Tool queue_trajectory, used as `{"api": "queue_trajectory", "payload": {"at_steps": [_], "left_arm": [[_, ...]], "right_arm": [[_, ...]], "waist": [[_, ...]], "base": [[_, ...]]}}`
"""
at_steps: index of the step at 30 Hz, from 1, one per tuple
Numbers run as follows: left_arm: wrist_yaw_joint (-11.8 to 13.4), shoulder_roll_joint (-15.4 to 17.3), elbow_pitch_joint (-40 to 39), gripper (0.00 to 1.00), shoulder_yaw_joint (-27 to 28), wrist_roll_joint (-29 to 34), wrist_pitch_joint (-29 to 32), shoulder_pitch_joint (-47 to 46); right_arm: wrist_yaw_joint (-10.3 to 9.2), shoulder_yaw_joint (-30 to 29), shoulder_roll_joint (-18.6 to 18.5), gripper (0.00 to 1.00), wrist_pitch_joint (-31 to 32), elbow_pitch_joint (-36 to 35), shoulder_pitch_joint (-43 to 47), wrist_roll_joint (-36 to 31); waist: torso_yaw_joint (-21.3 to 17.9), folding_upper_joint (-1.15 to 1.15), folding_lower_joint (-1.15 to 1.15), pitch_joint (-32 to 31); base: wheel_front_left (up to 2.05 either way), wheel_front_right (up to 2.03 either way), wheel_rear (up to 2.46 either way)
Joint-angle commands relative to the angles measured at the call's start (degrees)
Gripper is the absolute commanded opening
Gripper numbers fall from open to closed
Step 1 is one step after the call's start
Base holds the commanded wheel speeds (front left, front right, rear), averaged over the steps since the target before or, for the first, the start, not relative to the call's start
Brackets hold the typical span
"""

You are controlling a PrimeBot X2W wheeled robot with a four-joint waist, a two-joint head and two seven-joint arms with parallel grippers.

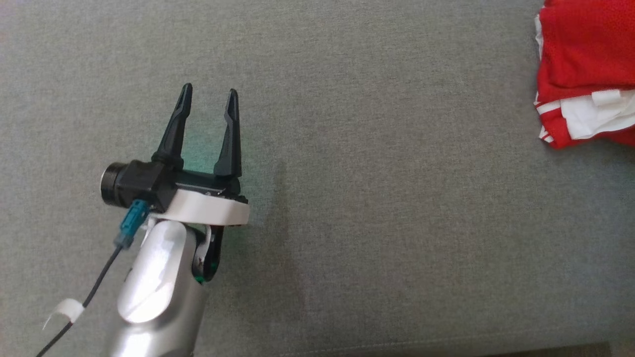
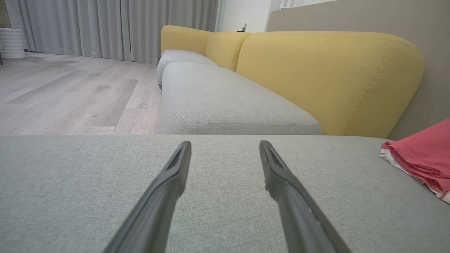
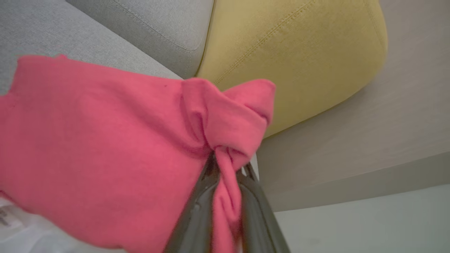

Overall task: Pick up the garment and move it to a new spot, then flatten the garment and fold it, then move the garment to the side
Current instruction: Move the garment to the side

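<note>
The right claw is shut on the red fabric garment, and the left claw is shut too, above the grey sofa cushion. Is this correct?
Not quite. The left claw is open, as the head view shows. It is above the grey fabric sofa cushion, and the right claw is shut on the red fabric garment.

The red-and-white garment (image 1: 585, 54) runs off the head view's top and right edges at the far corner of the grey sofa seat (image 1: 377, 198), so its full outline is unseen. The silver forearm (image 1: 158, 287) behind the left tool (image 1: 210, 90) and its black cable (image 1: 96, 285) are cut by the bottom edge. In the left wrist view the right edge clips the garment, and a small object (image 2: 243, 27) beyond the yellow backrests (image 2: 330, 80) is too small to identify. In the right wrist view, bunched, blurred cloth covers the fingertips of the right tool (image 3: 230, 163). A white label (image 3: 8, 218) at lower left is unreadable.
</note>
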Motion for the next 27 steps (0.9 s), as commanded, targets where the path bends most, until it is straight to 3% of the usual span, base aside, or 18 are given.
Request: {"api": "queue_trajectory", "payload": {"at_steps": [1,5,7,18,22,27], "left_arm": [[-0.33,0.64,-1.39,1.0,2.13,0.63,-0.36,-1.23],[-0.45,0.64,-1.12,1.0,2.36,0.66,-0.36,-1.21],[-0.48,0.64,-0.94,1.0,2.42,0.56,-0.36,-1.1],[0.05,0.64,-0.24,1.0,3.78,-0.26,-0.36,2.4],[0.28,0.64,-0.26,1.0,4.88,0.2,-0.36,4.03],[0.48,0.64,-0.89,1.0,6.07,0.11,-0.36,6.46]], "right_arm": [[-0.05,-1.34,-1.45,0.0,0.64,-2.65,2.33,-0.94],[-0.05,-3.26,-0.57,0.0,1.37,-4.02,3.17,-1.54],[-0.05,-4.43,0.29,1.0,1.65,-4.77,3.71,-1.43],[-0.05,-5.91,7.58,1.0,1.66,-12.23,6.11,-1.99],[-0.05,-6.14,13.5,1.0,-0.58,-15.99,6.91,-0.15],[-0.05,-10.52,24.81,1.0,-6.07,-19.6,9.89,2.87]], "waist": [[-0.18,0.0,-0.01,-0.34],[-0.36,0.0,-0.01,-0.87],[-0.36,0.0,-0.01,-1.48],[0.31,0.0,-0.01,-9.37],[1.27,0.0,-0.01,-12.83],[2.84,0.0,-0.01,-16.29]], "base": [[0.0,0.0,0.0],[0.0,0.0,0.0],[0.0,0.0,0.0],[0.0,0.0,0.0],[0.0,0.0,0.0],[0.0,0.0,0.0]]}}
